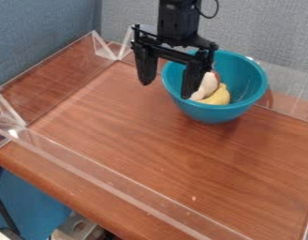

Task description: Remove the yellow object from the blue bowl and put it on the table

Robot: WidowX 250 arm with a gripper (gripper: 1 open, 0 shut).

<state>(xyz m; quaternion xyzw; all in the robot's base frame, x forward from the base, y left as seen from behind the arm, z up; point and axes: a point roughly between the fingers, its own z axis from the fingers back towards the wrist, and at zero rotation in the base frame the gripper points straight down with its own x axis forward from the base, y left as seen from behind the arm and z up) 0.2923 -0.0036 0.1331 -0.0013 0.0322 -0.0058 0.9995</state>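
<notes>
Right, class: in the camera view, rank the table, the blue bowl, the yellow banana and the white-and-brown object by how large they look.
1. table
2. blue bowl
3. yellow banana
4. white-and-brown object: partly hidden by the fingers, so its place below the banana is unsure.

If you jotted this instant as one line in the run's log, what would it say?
claw: open, over bowl's left rim | yellow object: in blue bowl, beside white object | table: nothing placed yet
</notes>
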